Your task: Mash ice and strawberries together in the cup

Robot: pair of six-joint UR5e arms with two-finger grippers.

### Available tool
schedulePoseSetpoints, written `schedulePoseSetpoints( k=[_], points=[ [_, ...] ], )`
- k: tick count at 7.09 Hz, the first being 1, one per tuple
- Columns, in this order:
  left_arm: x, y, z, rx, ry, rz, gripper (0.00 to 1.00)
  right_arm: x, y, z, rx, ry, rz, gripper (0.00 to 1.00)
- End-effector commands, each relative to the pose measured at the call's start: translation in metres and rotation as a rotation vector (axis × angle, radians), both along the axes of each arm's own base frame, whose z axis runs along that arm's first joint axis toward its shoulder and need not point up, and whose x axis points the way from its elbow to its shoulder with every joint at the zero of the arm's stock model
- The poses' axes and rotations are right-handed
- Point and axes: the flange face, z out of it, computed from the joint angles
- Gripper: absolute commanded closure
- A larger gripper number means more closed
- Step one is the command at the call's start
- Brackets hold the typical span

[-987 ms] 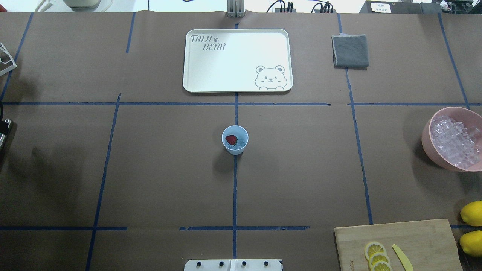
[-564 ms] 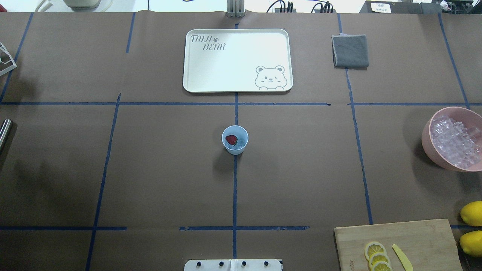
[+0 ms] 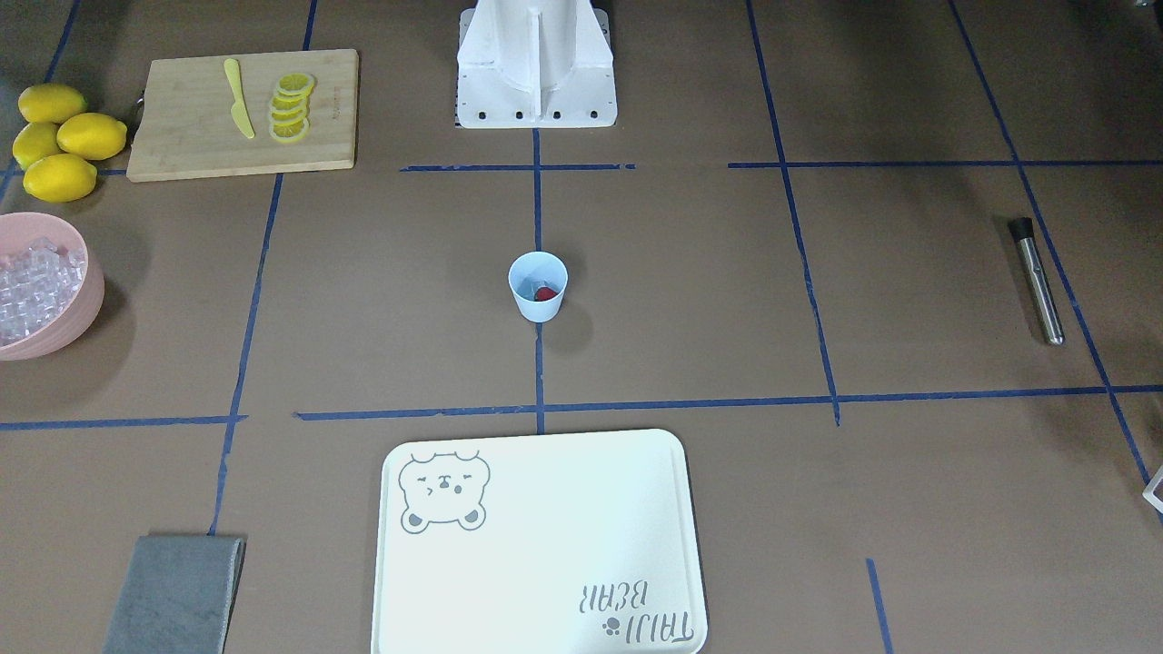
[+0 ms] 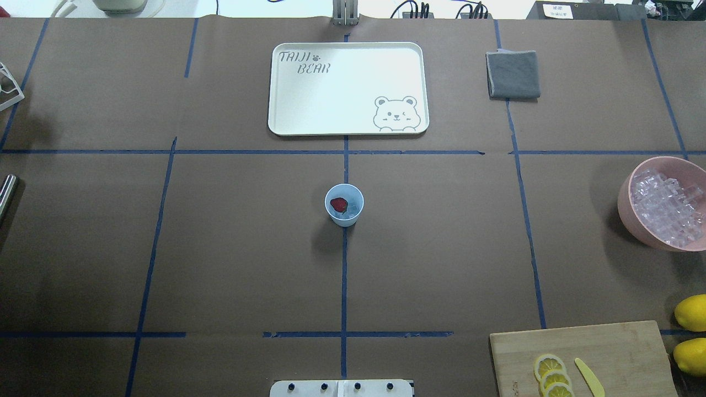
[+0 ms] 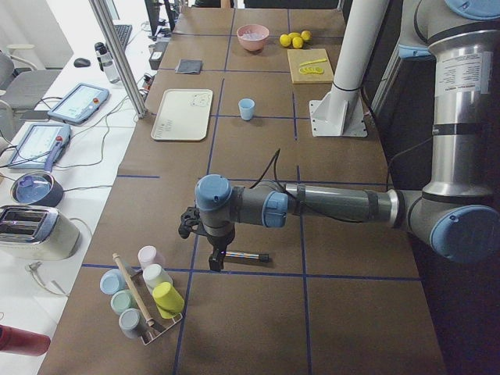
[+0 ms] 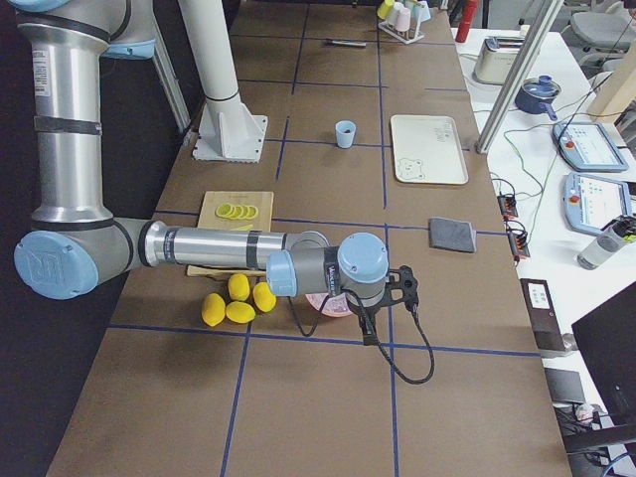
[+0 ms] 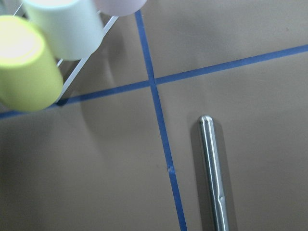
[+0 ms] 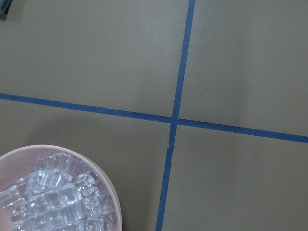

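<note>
The left gripper, its jaw state impossible to tell, hangs by the far end of the slim black-tipped steel rod, which lies lengthwise away from the robot, well left of the small light blue plastic cup holding the red strawberry and clear ice cubes at the centre of the desk.

One cup at the centre, one strawberry, four lemons

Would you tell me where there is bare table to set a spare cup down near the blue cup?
Bare paper rings the cup on all sides, widest between it and the metal rod on the robot's left. The tray is bare too. Crowded: the right end, with pink bowl, cutting board and lemons.
</note>
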Motion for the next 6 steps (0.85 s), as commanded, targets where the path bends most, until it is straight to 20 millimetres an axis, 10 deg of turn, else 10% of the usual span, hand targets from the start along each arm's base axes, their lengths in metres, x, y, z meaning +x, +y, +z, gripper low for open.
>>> schedulePoseSetpoints(
  k=[1, 6],
  points=[
    [-0.010, 0.000, 0.020, -0.040, 0.019, -0.019, 0.00, -0.001, 0.005, -0.004, -0.002, -0.016, 0.000, 0.01],
    [-0.040, 0.010, 0.016, -0.074, 0.009, -0.121, 0.00, -0.001, 0.004, -0.002, -0.004, -0.013, 0.001, 0.01]
  ],
)
